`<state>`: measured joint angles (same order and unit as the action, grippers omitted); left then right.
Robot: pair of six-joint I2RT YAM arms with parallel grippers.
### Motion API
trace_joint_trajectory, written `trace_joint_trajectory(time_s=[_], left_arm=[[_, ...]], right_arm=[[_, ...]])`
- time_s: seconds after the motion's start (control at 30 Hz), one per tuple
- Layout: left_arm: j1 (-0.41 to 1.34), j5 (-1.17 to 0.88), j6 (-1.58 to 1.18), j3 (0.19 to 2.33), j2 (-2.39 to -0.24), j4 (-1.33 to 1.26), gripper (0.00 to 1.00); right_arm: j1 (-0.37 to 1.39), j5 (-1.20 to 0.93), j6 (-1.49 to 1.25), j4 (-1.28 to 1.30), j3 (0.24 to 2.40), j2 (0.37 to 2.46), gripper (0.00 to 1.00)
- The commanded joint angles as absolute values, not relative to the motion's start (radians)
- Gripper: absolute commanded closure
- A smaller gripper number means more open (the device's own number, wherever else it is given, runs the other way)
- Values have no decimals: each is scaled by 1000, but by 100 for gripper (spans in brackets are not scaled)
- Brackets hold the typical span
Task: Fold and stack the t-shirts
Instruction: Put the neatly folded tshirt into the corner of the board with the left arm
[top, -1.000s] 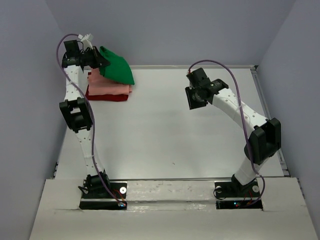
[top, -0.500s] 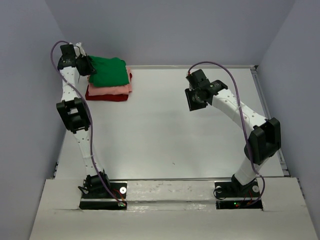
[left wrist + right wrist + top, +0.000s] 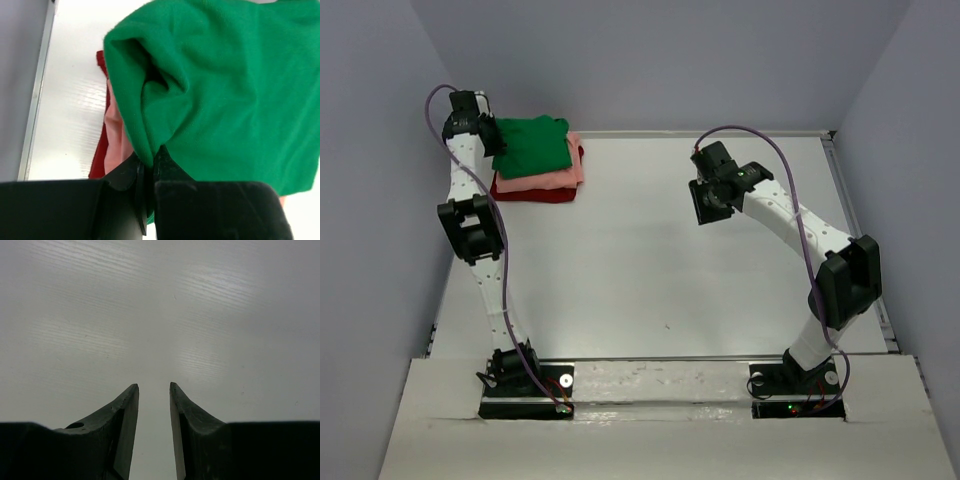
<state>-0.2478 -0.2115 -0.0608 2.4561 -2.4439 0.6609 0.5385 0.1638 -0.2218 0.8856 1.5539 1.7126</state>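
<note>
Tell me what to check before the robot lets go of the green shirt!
1. Top of the pile: ok, the green shirt lies on the pink shirt.
2. Bottom of the pile: ok, the pink shirt lies on the dark red shirt.
3. Grip: ok, the left gripper is shut on a fold of the green shirt.
4. Lying flat: not ok, the green shirt bunches up by the fingers.
5. Other arm out of the way: ok, the right gripper is open and empty over bare table.
</note>
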Motion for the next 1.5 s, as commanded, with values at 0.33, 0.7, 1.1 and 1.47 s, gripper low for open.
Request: trace_joint_trajectory(time_s=[0.33, 0.7, 1.1, 1.47], left_arm=[[-239, -14, -66, 2503, -2479, 678, 50], [-155, 306, -68, 2381, -2214, 592, 1], [-8, 738, -110, 2370, -1993, 637, 1], [293, 577, -262, 1736, -1611, 504, 1]], right_arm=[[557, 160, -232, 865, 1537, 1672, 63], [566, 149, -242, 831, 1488, 1672, 63], [566, 239, -232, 813, 1473, 1648, 63], [566, 362, -199, 669, 1367, 1560, 61]])
